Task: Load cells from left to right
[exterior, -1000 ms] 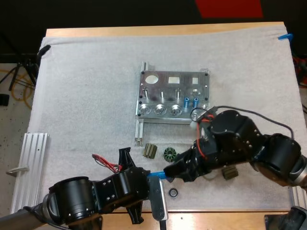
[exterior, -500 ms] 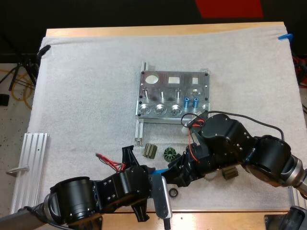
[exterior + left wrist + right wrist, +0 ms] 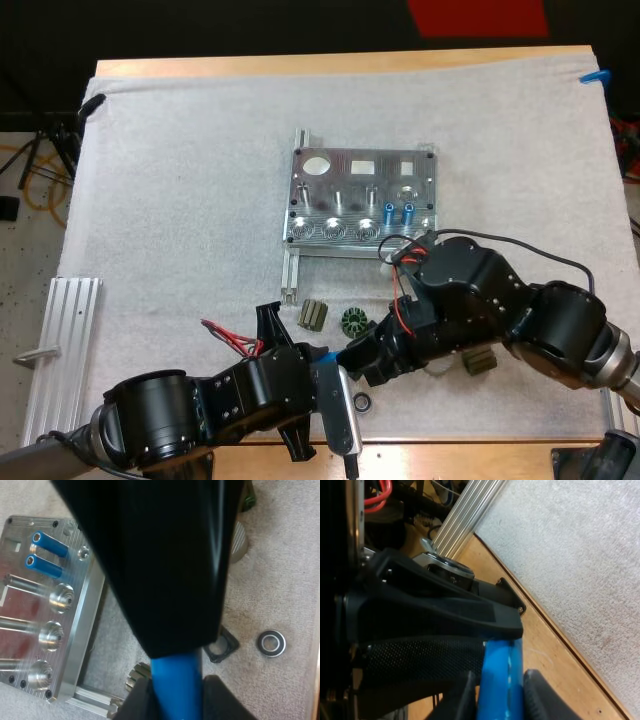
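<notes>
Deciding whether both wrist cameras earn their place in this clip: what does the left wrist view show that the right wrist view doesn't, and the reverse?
Left wrist view alone: the metal fixture with two blue cylinders on it, and a black ring lying on the mat. Right wrist view alone: a ribbed metal rail and red wires. Shared: the mat, and a blue piece pressed from both sides by the near fingers, the left fingers in one view and the right fingers in the other.
</notes>
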You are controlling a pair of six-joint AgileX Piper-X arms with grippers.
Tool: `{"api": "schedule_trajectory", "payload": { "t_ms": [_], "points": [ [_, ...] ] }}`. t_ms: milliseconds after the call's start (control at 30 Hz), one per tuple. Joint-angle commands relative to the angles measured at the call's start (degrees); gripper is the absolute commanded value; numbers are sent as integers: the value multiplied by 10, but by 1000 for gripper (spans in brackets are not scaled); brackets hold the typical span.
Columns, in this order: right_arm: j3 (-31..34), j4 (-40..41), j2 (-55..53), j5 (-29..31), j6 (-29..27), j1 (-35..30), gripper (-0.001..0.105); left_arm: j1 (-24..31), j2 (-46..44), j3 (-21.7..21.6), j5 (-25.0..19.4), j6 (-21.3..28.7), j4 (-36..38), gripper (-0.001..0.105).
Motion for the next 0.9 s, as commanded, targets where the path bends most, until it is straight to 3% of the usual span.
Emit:
{"api": "schedule_trajectory", "payload": {
  "t_ms": [0, 133, 300, 367, 467, 533, 700, 800, 867],
  "points": [
    [-1, -12, -4, -15, -2, 1, 0, 0, -3, -2, -19, -7, -9, 0],
    [-1, -12, -4, -13, -2, 1, 0, 0, -3, -2, -40, -7, -3, 10],
    [-1, -13, -4, 14, -2, 1, 0, 0, -30, -3, -67, -20, 7, 48],
    [-1, -13, -4, 51, -5, 1, 0, 0, -52, -3, -110, -39, 25, 65],
    [-1, -13, -4, 64, -15, 0, 0, 16, -78, -3, -154, -52, 50, 69],
    [-1, -13, -4, 64, -18, 0, 0, 38, -97, -3, -162, -57, 61, 69],
    [-1, -13, -4, 71, -18, 0, 0, 153, -138, -3, -158, -13, 52, 69],
    [-3, -13, -4, 119, -17, 0, 0, 238, -158, -3, -100, 43, 24, 69],
    [-11, -7, 3, 142, -17, -1, 0, 312, -171, -3, -29, 66, 4, 69]
  ]
}}
